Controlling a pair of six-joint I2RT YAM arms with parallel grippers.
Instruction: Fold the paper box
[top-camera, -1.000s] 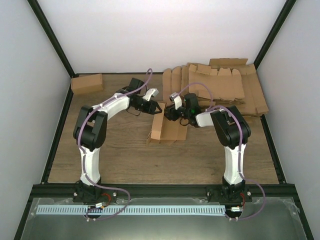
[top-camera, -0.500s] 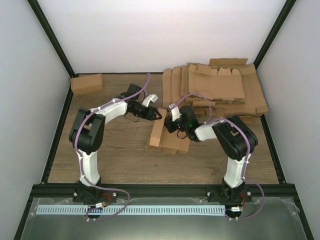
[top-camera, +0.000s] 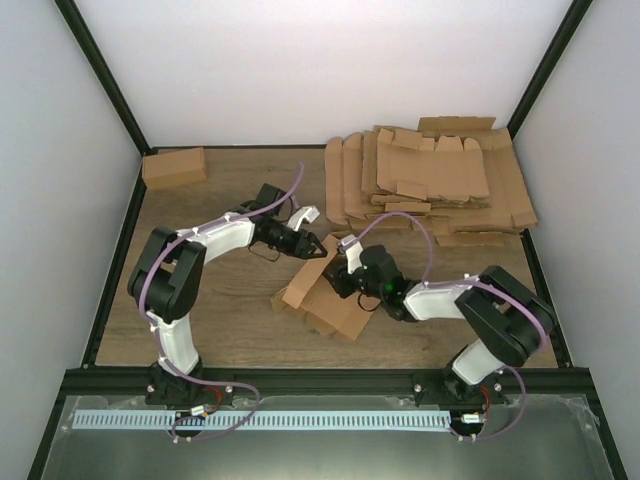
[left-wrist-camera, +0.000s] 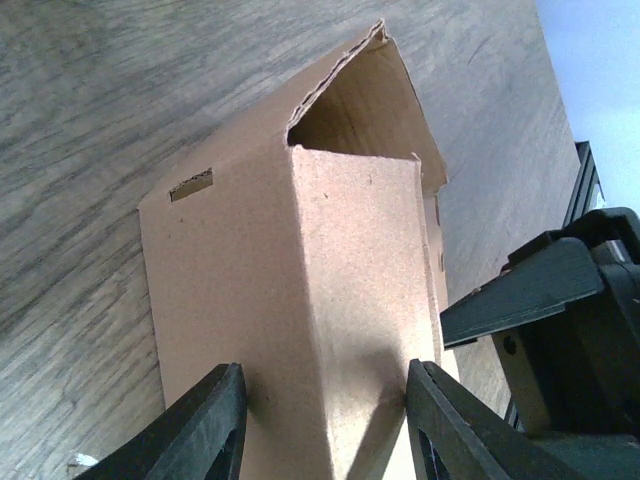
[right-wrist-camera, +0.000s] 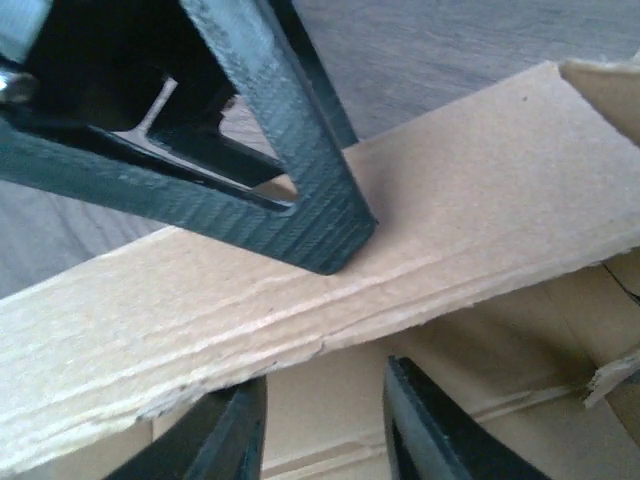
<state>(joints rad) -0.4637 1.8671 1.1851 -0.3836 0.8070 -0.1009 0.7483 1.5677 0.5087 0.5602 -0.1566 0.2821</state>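
Observation:
The paper box (top-camera: 322, 298) is a brown cardboard piece lying partly folded at the table's middle, one wall raised. In the left wrist view the box (left-wrist-camera: 250, 250) shows a folded ridge running between the fingers of my left gripper (left-wrist-camera: 325, 370). That gripper is open, and its tips rest on the panel. From above, my left gripper (top-camera: 308, 245) sits at the box's far edge. My right gripper (top-camera: 343, 272) is at the box's right side. Seen from its own wrist, the right gripper (right-wrist-camera: 325, 375) is open under a raised flap (right-wrist-camera: 480, 190), and a left finger (right-wrist-camera: 300, 200) presses on that flap.
A heap of flat cardboard sheets (top-camera: 430, 180) fills the back right. A small closed carton (top-camera: 174, 166) sits in the back left corner. Black frame rails (top-camera: 118, 250) and white walls border the wooden table (top-camera: 230, 320).
The box has slid toward the near edge and turned, its near end swinging left. Both grippers moved with it, and the right arm stretched lower and further forward.

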